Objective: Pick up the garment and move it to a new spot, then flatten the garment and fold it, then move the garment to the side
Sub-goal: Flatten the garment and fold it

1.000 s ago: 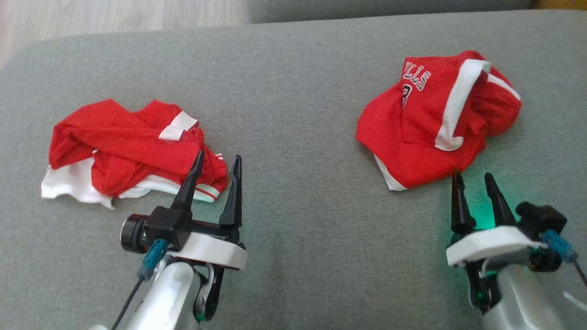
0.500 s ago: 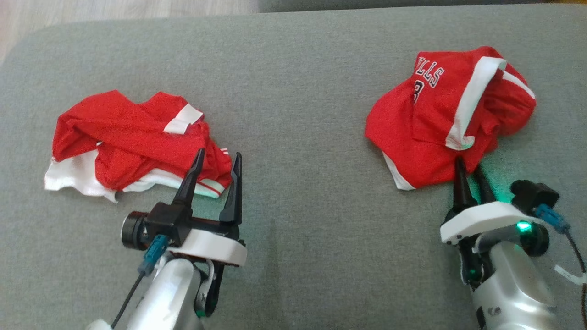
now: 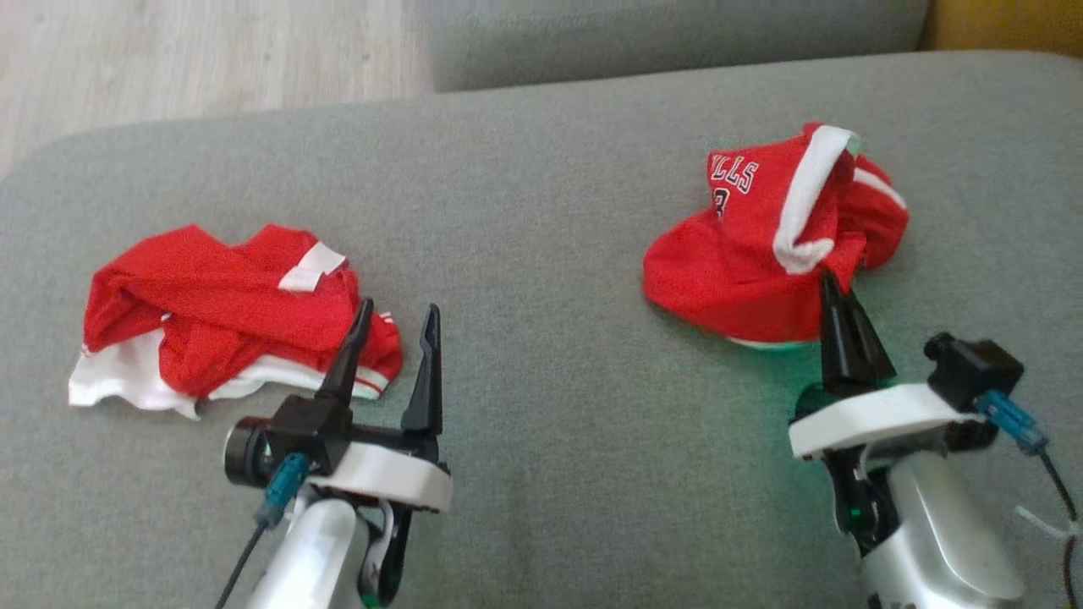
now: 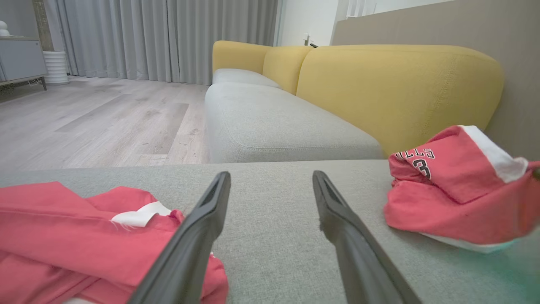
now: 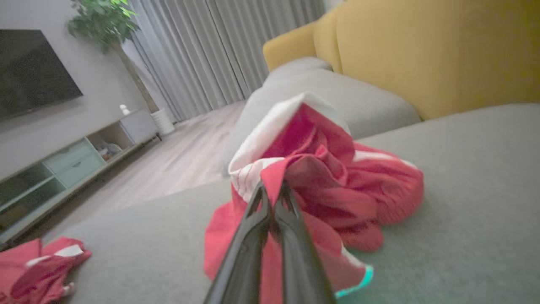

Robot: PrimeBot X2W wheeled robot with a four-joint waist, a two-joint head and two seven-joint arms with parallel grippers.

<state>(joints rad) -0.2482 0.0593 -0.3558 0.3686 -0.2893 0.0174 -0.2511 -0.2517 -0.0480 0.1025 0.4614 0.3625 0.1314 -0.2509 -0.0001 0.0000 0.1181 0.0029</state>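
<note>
The right end effector (image 3: 827, 283) pinches the near edge of the red jersey (image 3: 736, 271), on the right of the sofa (image 3: 541, 211). The left end effector (image 3: 399, 306), wide open and empty, is farther away.

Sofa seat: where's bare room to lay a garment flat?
The widest bare patch of seat lies mid-cushion, between the red-and-white garment and the lettered jersey. The strip behind both, toward the far edge, is bare. Crowded: beside the open left hand at the garment, and at the right hand pinching the jersey.
</note>
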